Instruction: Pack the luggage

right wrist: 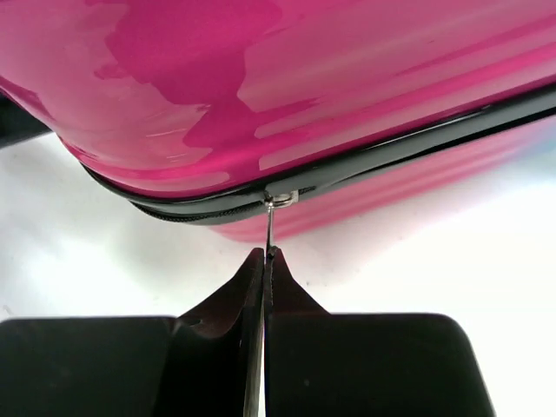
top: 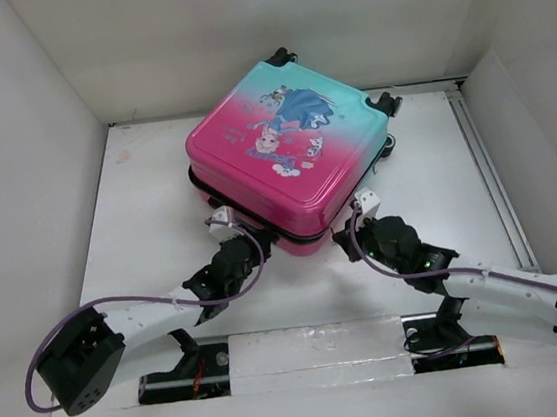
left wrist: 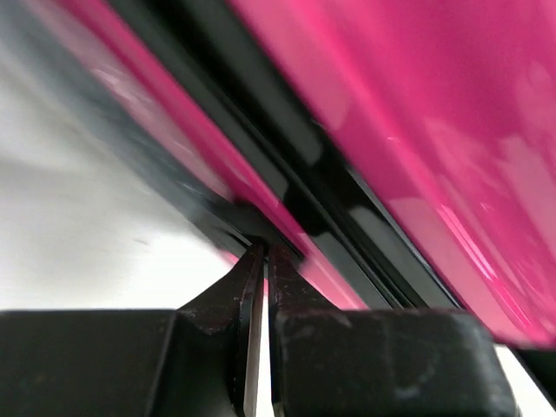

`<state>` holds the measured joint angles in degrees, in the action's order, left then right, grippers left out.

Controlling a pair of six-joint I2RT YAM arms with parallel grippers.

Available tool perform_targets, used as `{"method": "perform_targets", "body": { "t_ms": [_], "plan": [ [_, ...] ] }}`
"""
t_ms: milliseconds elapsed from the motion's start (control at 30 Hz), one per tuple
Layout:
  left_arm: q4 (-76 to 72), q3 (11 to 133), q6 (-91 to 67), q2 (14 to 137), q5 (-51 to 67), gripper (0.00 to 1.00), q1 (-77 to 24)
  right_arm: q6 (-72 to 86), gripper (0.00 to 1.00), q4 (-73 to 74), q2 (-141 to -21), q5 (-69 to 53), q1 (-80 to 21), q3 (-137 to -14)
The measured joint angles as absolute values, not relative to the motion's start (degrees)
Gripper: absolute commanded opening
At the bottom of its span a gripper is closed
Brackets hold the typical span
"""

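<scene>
The luggage (top: 288, 157) lies flat and closed on the white table, pink at its near end and teal at the far end, with a cartoon print on the lid. My right gripper (right wrist: 265, 254) is at its near right edge, shut on the thin metal zipper pull (right wrist: 271, 229), which hangs from the slider (right wrist: 280, 198). My left gripper (left wrist: 265, 248) is shut, its tips at the end of the black handle on the near left side. Whether anything is pinched there is hidden. From above, the left gripper (top: 225, 223) and right gripper (top: 363, 202) flank the luggage's near corner.
White walls close in the table on the left, back and right. A metal rail (top: 486, 175) runs along the right side. The luggage's black wheels (top: 388, 105) point toward the far right. Purple cables (top: 118, 302) trail along both arms.
</scene>
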<state>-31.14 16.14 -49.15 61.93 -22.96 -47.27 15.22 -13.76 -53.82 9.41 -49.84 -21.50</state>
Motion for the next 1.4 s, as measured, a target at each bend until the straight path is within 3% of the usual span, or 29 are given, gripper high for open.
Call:
{"method": "perform_targets", "body": {
  "t_ms": [233,533,733,767,800,867,900,967,1000,1033,1200,1233,1333,1367,1400],
  "plan": [
    [-34.74,19.59,-49.80,68.53,-21.76,0.00,-51.75,19.86,0.00,-9.74,-58.85,5.32,-56.18,-24.91],
    [-33.56,21.04,-50.48,78.06,-14.13,0.00,-53.91,22.98,0.00,-3.90,-67.75,17.89,-67.55,-35.68],
    [-34.11,20.40,-51.42,77.65,-11.84,0.00,-54.22,24.01,0.00,-3.01,-76.82,24.25,-70.63,-42.70],
    [-33.87,19.79,-51.40,76.23,-12.21,0.04,-54.22,24.53,0.00,-3.11,-76.62,24.93,-71.05,-42.63],
    [-33.80,18.94,-51.31,74.22,-12.64,0.15,-54.26,25.04,0.00,-3.38,-76.07,25.45,-71.42,-42.41],
    [-32.51,17.47,-50.76,68.73,-14.61,0.32,-54.26,25.61,0.13,-3.62,-73.45,26.04,-72.05,-41.17],
    [-30.94,17.06,-50.37,65.52,-15.92,0.49,-54.26,25.78,0.22,-4.03,-71.53,25.85,-72.29,-40.29],
    [-26.24,16.43,-49.52,58.92,-18.79,0.60,-54.33,26.41,0.34,-4.32,-67.59,23.35,-73.54,-38.87],
    [-23.68,16.19,-49.82,55.70,-21.52,0.61,-54.28,26.74,0.47,-4.38,-66.13,22.13,-74.24,-38.39],
    [-21.50,16.16,-50.13,52.64,-24.43,0.61,-54.15,27.00,0.51,-4.38,-64.90,20.73,-74.91,-38.06],
    [-13.17,16.25,-51.51,39.57,-37.06,0.60,-52.31,26.59,0.53,-2.52,-64.03,16.53,-75.70,-38.11],
    [-13.02,16.56,-51.29,38.41,-38.35,0.63,-50.87,26.59,0.53,-1.32,-64.14,16.73,-75.70,-38.20],
    [-13.41,20.84,-49.45,40.12,-39.92,0.65,-43.90,26.24,0.33,3.33,-63.55,17.65,-74.81,-38.85],
    [-13.74,24.03,-48.82,42.70,-38.92,0.65,-40.47,26.00,0.08,5.08,-62.70,17.74,-73.78,-39.31],
    [-14.09,28.01,-48.34,45.60,-37.63,0.65,-36.75,25.23,0.01,6.79,-61.52,17.82,-72.07,-39.99]
  ]
}}
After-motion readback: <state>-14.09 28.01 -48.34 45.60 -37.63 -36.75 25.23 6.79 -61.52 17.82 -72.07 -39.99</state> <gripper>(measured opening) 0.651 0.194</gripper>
